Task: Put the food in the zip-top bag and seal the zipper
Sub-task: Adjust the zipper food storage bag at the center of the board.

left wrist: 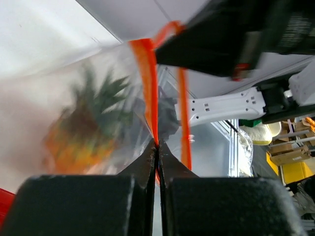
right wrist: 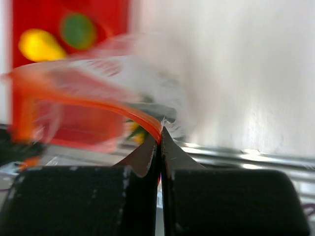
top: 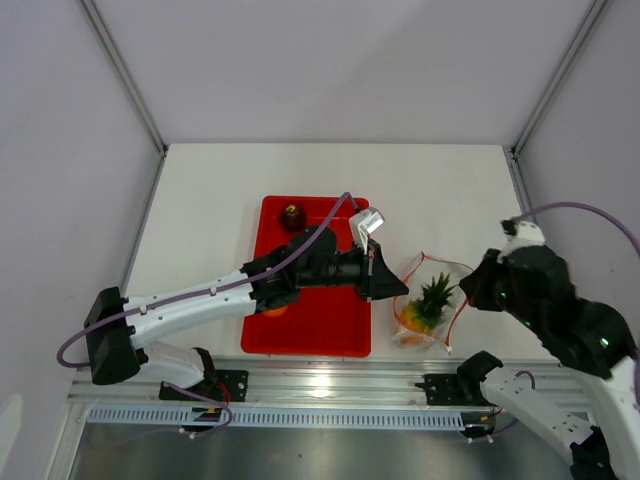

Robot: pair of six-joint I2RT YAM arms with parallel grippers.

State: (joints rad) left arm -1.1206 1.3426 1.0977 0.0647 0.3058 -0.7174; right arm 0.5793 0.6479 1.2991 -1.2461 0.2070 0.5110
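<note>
The clear zip-top bag (top: 437,283) lies just right of the red tray (top: 320,330), with the pineapple (top: 432,298) inside. My left gripper (top: 401,288) is shut on the bag's left mouth edge, pinching the red-orange zipper (left wrist: 146,78). My right gripper (top: 470,294) is shut on the zipper (right wrist: 103,104) at the opposite end. Between the two grips the mouth gapes open. The pineapple (left wrist: 86,125) shows blurred through the plastic. A dark red fruit (top: 292,216) sits at the tray's far end. An orange fruit (top: 275,311) peeks out under my left arm.
A yellow pear (right wrist: 39,45) and a green fruit (right wrist: 78,30) lie on the red tray (right wrist: 113,19). The metal rail (top: 330,380) runs along the table's near edge. White walls close in the back and sides.
</note>
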